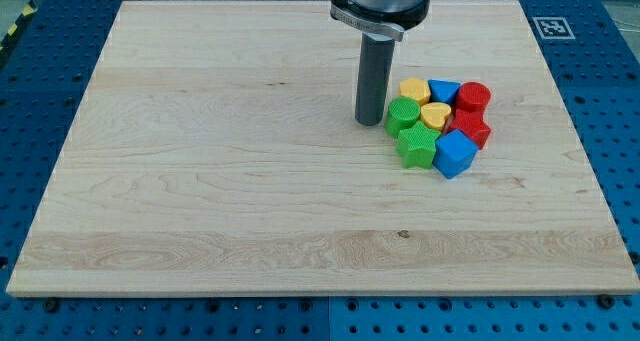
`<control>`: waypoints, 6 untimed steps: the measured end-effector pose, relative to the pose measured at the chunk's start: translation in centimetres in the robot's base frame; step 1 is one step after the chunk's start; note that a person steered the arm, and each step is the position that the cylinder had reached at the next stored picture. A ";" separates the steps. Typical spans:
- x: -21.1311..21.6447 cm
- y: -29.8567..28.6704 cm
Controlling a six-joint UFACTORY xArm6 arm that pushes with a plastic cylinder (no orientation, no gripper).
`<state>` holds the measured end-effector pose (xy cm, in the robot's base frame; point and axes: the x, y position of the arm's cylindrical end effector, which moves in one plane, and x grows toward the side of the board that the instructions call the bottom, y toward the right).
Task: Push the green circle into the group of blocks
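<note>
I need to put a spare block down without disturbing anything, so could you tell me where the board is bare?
The board is bare across the view's left and along the bottom. It is crowded at the upper right, where the green circle sits packed with the green star, yellow heart, blue cube and red blocks. My tip stands just left of the green circle.

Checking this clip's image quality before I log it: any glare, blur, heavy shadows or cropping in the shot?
Camera view: even, soft lighting, no glare on the wooden board; only faint shadows beside my tip and the block cluster; the green circle and its neighbours are sharp; the arm's upper part is cropped at the view's top.
</note>
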<state>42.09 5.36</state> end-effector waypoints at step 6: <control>-2.5 2.3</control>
